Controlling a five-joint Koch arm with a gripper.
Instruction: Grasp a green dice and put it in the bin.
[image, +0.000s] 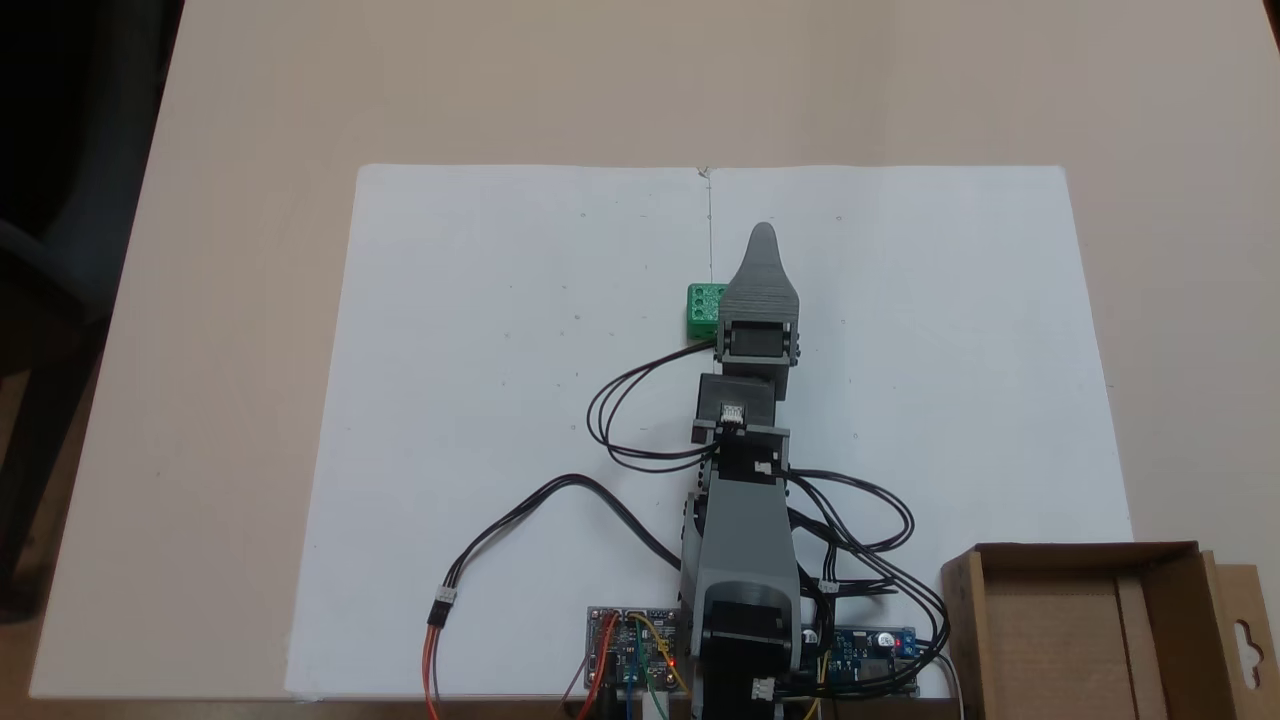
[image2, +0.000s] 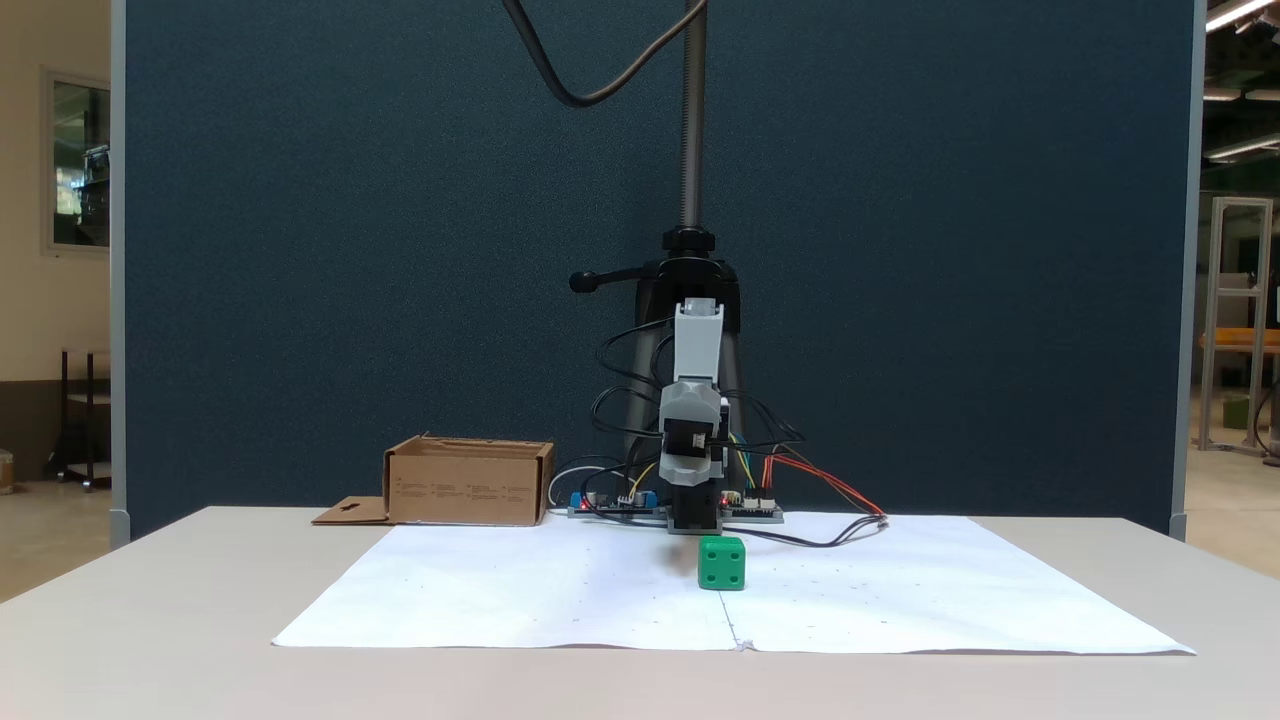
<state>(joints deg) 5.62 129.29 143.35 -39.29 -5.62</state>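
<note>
A: Where is the green dice (image: 705, 311)?

B: On the white paper sheet (image: 480, 400), near its middle seam. In the fixed view from above it sits just left of the gripper (image: 763, 235), partly tucked under the grey wrist housing. In the fixed view from the front, the green dice (image2: 722, 562) stands flat on the paper in front of the arm (image2: 694, 420), slightly to the right of it.

A: Is the gripper holding it?

B: No, the dice rests on the sheet by itself. From above only one grey pointed jaw shows, reaching past the dice, so I cannot tell whether the jaws are apart or together. From the front the gripper shows end-on in front of the arm.

A: And the bin (image: 1090, 630)?

B: At the lower right corner from above, beside the arm's base and circuit boards (image: 640, 645), well apart from the dice. Its hang-hole tab lies on the right. From the front, the bin (image2: 468, 482) stands to the left on the tabletop (image2: 150, 620).
</note>
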